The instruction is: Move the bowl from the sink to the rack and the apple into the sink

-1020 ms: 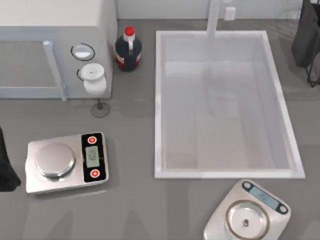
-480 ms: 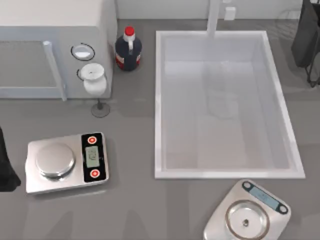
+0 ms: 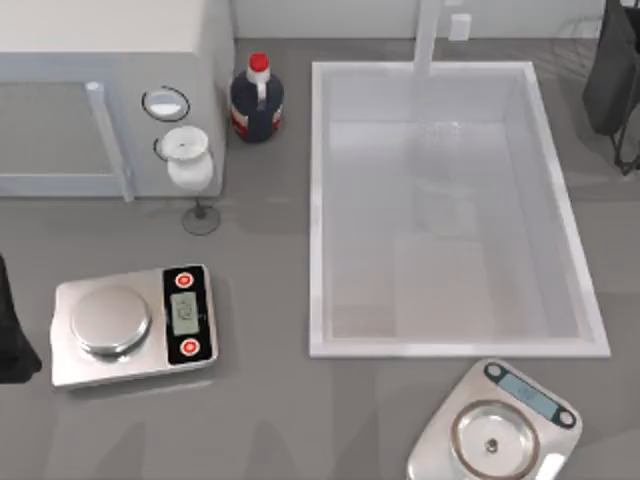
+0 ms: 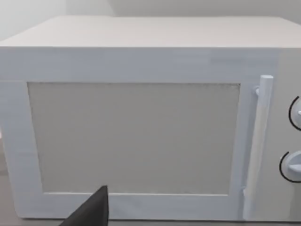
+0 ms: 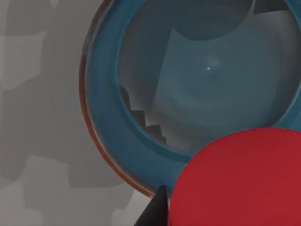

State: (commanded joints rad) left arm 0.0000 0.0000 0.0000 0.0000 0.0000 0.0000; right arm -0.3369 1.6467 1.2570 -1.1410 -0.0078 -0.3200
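In the right wrist view the blue bowl with its reddish-brown rim line lies on a grey surface. The red apple is close to the camera and covers part of the bowl. One dark fingertip of my right gripper shows beside the apple; whether it grips the apple I cannot tell. From above, the white sink holds nothing. My right arm is out of the top view; a dark thing is at the far right back edge, beside faint grey wires of the rack. My left arm is parked at the left edge.
A white microwave stands at the back left, facing the left wrist camera, with a dark red-capped bottle and a white-bowled glass beside it. Two steel scales sit near the front, one at the left and one at the right.
A faint shadow inside the sink basin has shifted slightly. Nothing else has visibly moved in the top view.
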